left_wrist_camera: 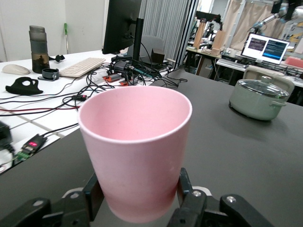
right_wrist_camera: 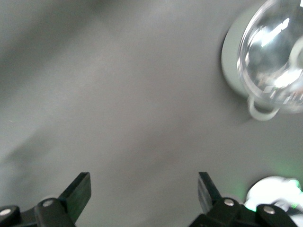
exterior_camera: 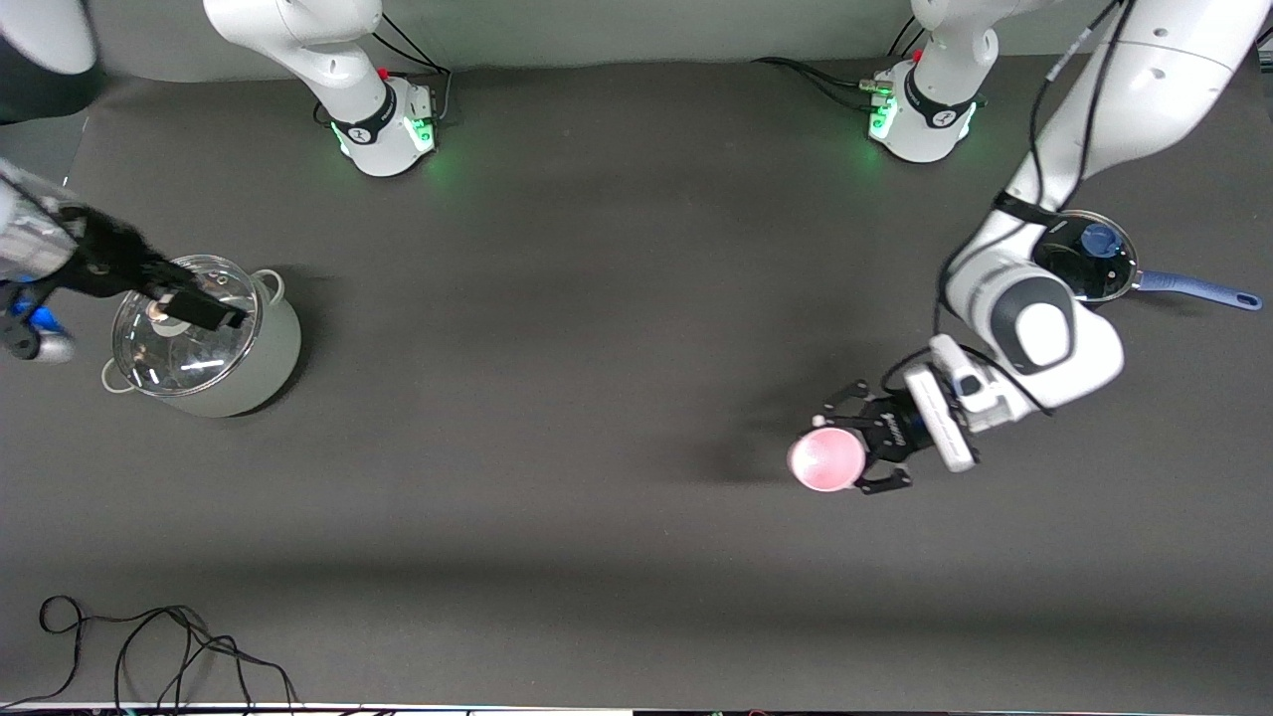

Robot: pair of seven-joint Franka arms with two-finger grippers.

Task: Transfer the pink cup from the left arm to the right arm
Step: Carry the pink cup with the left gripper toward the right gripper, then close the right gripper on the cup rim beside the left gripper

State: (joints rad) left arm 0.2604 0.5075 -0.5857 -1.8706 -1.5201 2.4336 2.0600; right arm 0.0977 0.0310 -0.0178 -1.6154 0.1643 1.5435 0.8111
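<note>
The pink cup [exterior_camera: 825, 459] is a small pale pink tumbler, upright with its mouth up, held above the table toward the left arm's end. My left gripper [exterior_camera: 857, 449] is shut on its lower part. In the left wrist view the cup [left_wrist_camera: 135, 137] fills the middle, with one black finger [left_wrist_camera: 93, 191] pressed against each side of its base. My right gripper [exterior_camera: 194, 308] hangs over the glass lid of the pot at the right arm's end. In the right wrist view this gripper [right_wrist_camera: 143, 187] is open, with only bare table between its fingers.
A pale green pot [exterior_camera: 229, 368] with a glass lid stands at the right arm's end and also shows in the wrist views [left_wrist_camera: 258, 97] [right_wrist_camera: 270, 61]. A dark pan with a blue handle [exterior_camera: 1198, 290] sits under the left arm. Black cables [exterior_camera: 149, 646] lie by the table's front edge.
</note>
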